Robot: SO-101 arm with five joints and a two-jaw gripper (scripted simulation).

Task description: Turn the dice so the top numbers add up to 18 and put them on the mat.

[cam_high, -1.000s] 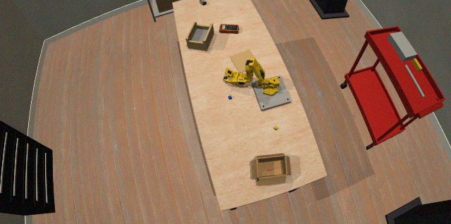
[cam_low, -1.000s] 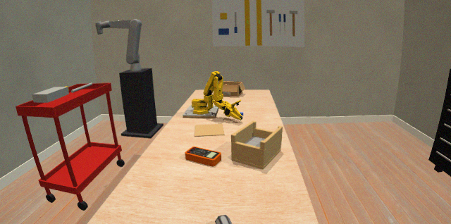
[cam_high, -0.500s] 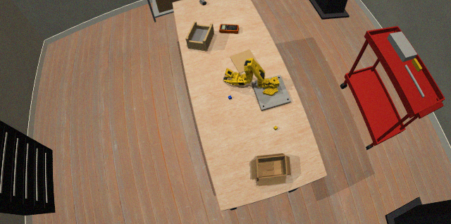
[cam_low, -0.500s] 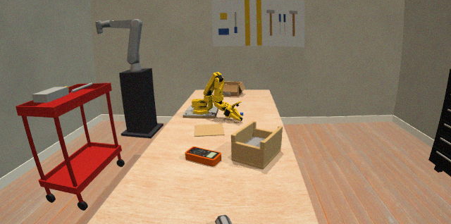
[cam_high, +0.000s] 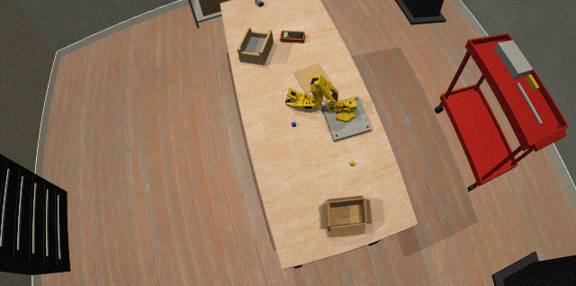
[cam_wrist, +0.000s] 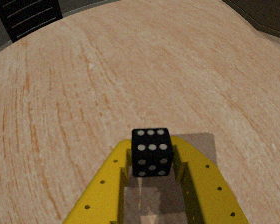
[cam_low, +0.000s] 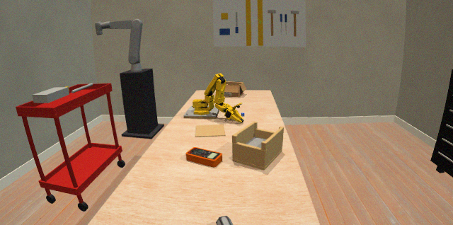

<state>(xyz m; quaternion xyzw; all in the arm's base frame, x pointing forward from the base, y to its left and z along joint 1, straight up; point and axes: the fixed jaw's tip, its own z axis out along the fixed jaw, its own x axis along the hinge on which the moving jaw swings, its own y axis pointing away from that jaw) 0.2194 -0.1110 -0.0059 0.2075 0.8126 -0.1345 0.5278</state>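
Dice handling is at an early stage: one die is in hand and none sits on the mat. The tool [cam_wrist: 152, 163] is closed on the black die [cam_wrist: 151, 152], which is clamped between the jaws just above the surface [cam_high: 297, 196]; the face toward the wrist camera shows six pips. The mat [cam_high: 307, 75] lies just beside the arm, on the same side as the tool, and carries no die. The blue die [cam_high: 293, 124] rests on the surface near the tool. The yellow die [cam_high: 352, 163] rests well apart, beyond the base plate [cam_high: 360, 130]. Remaining work: place all three dice flat on the mat, each presumably six-up.
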